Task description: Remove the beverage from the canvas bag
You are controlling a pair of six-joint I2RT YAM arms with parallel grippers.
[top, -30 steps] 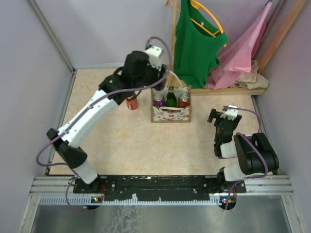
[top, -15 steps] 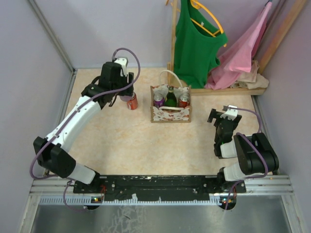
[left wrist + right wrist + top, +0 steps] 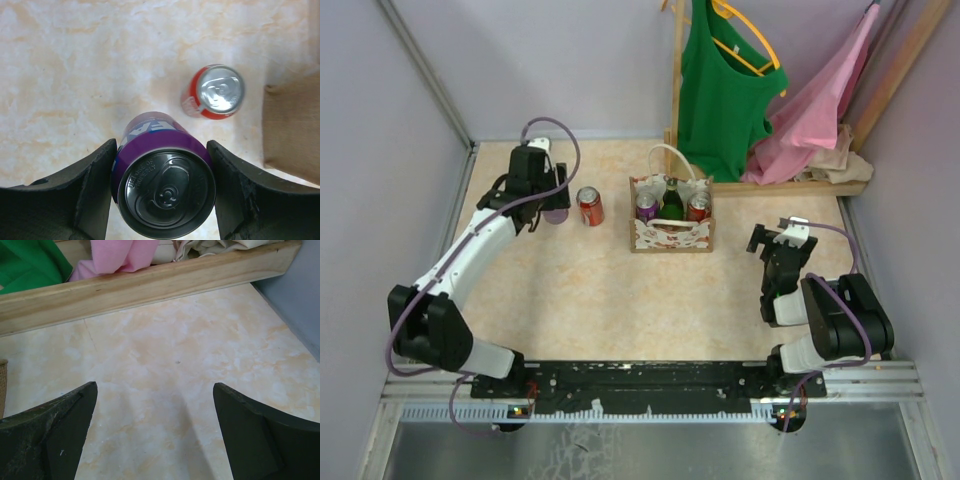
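We see the left gripper [image 3: 161,146] closed on a purple aluminium drink can [image 3: 167,185], one dark finger [image 3: 95,190] pressed against each side of it. The can is upright with its silver pull-tab top facing the wrist camera. Its base hangs above the marbled beige tabletop [image 3: 600,290].

From overhead, this can sits out over the far-left part of the table, well clear of the small boxy cream canvas bag with white loop handles and a red-and-white lace pattern [image 3: 670,234]. Between the two stands a red aluminium drink can [image 3: 590,205], upright on the table, just beside the held can and near the bag's left wall.

The bag stands upright at the middle of the far edge, its mouth open. Three drinks stand inside it in a row: a second purple can [image 3: 647,208] at the left, a dark green glass bottle [image 3: 672,203] in the middle and a second red can [image 3: 697,208] at the right.

The right gripper [image 3: 155,386] stands open over bare table to the right of the bag, holding nothing (only tabletop shows between its fingers). Ahead of it runs a pale wooden rack base [image 3: 150,285], with a pink cloth [image 3: 125,252] and a green tank top [image 3: 720,90] above.
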